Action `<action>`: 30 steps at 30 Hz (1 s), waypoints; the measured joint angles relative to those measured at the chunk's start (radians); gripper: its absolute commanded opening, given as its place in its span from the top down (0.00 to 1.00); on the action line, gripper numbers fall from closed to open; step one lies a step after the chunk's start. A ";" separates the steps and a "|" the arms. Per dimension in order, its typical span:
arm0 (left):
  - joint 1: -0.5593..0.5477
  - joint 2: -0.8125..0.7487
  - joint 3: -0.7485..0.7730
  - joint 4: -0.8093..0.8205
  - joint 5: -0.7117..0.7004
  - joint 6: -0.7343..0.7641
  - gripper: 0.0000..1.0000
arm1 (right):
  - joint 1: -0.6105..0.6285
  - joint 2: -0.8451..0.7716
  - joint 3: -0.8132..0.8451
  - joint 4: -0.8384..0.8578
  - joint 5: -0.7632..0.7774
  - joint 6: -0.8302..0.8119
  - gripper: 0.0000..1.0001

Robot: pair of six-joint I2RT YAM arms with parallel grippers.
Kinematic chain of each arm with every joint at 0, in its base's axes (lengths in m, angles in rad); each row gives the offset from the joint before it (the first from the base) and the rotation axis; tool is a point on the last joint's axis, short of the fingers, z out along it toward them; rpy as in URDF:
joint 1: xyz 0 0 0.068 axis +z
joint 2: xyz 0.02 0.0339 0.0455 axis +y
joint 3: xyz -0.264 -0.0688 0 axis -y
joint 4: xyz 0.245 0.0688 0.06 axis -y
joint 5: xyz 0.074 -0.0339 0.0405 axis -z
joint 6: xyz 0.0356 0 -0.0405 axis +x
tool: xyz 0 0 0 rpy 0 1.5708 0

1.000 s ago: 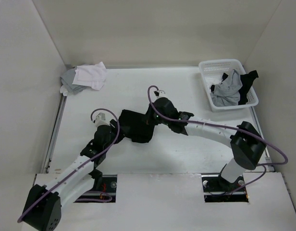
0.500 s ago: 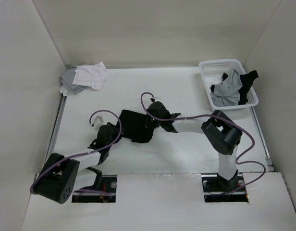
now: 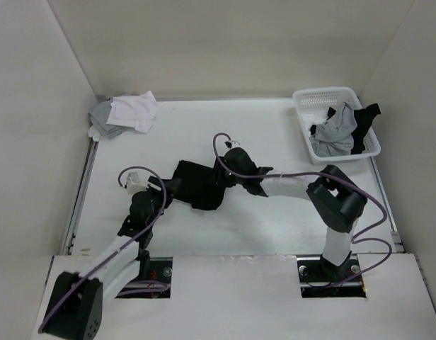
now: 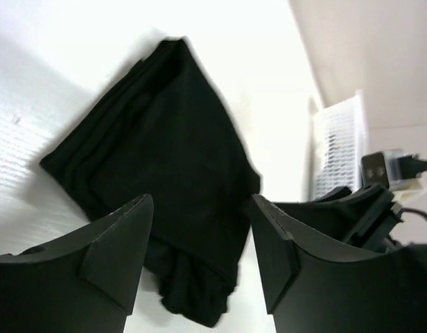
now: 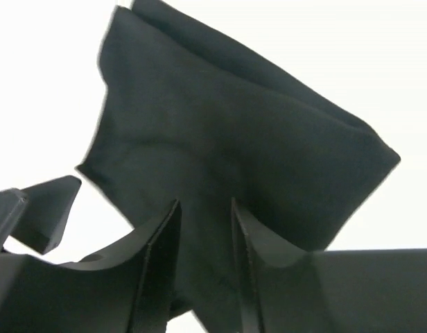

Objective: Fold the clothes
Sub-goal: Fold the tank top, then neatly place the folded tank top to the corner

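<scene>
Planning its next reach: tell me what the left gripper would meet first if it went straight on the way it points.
The left gripper would meet the folded black garment on the table, just ahead of its open fingers; depth is unclear.

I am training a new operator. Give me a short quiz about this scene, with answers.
1. Where does the folded black garment lie?
2. What does the white slotted basket hold? A) grey and black clothes B) nothing C) shoes
3. True or false: a grey and white clothes pile sits in the table's far left corner.
Key: 1. mid-table, outside the basket; 2. A; 3. true.
</scene>
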 measured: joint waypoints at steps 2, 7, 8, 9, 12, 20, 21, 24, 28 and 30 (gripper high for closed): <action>0.000 -0.124 0.000 -0.085 -0.022 -0.005 0.42 | 0.000 -0.056 -0.022 0.002 -0.002 -0.002 0.57; -0.005 -0.258 0.037 -0.348 -0.089 -0.010 0.42 | 0.001 -0.208 -0.083 0.008 -0.001 -0.018 0.56; -0.008 -0.224 0.063 -0.403 -0.097 -0.010 0.42 | 0.001 -0.231 -0.095 0.011 0.000 -0.021 0.55; -0.014 -0.177 0.089 -0.447 -0.100 -0.011 0.42 | 0.001 -0.256 -0.109 0.014 0.000 -0.024 0.55; -0.040 -0.047 0.144 -0.533 -0.102 -0.019 0.41 | 0.001 -0.317 -0.150 0.013 0.006 -0.032 0.55; -0.078 0.225 0.237 -0.420 -0.102 -0.090 0.54 | 0.001 -0.441 -0.212 -0.003 0.016 -0.047 0.55; -0.077 0.270 0.242 -0.369 -0.098 -0.100 0.56 | 0.001 -0.453 -0.214 -0.004 0.018 -0.047 0.55; -0.072 0.412 0.250 -0.173 -0.075 -0.127 0.61 | 0.002 -0.491 -0.224 -0.004 0.022 -0.050 0.55; -0.056 0.615 0.270 0.105 -0.042 -0.142 0.85 | 0.019 -0.558 -0.251 -0.004 0.031 -0.050 0.55; -0.043 0.726 0.298 0.215 -0.021 -0.148 0.94 | 0.034 -0.596 -0.273 -0.004 0.040 -0.049 0.55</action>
